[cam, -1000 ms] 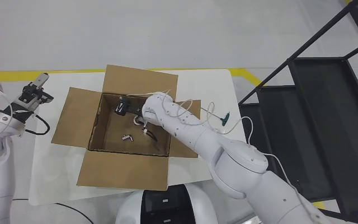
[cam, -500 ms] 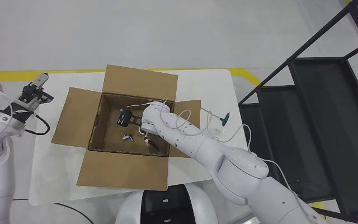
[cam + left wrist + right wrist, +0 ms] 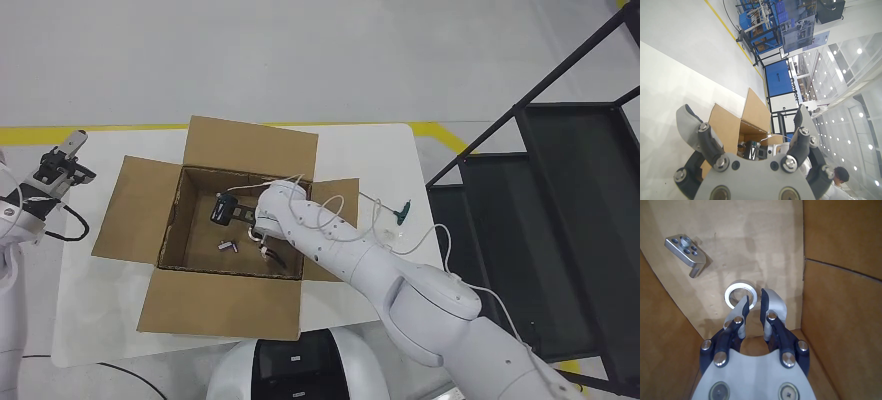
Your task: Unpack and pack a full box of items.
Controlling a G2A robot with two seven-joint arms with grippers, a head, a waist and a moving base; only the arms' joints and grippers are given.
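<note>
Cardboard box [image 3: 249, 142] stands open on the table [image 3: 370, 150], the right arm [image 3: 320, 228] down inside it and the left gripper [image 3: 62, 160] off to the left. From the left wrist, its fingers [image 3: 687, 117] are spread and empty. From the right wrist, the right gripper [image 3: 754, 295] is narrowly parted astride the wall of a metal ring [image 3: 728, 294] on the box floor, with a bracket [image 3: 685, 251] lying apart.

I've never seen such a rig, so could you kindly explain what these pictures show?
It is a two-armed robot at a table. One picture looks down from above its arms; the other two come from cameras on each wrist. An open cardboard box sits on the table, with a green handle beside it. The right tool is down inside the box, its fingers slightly apart astride the wall of a metal ring; a metal bracket lies nearby. The left tool hangs open and empty off to the box's side.
</note>
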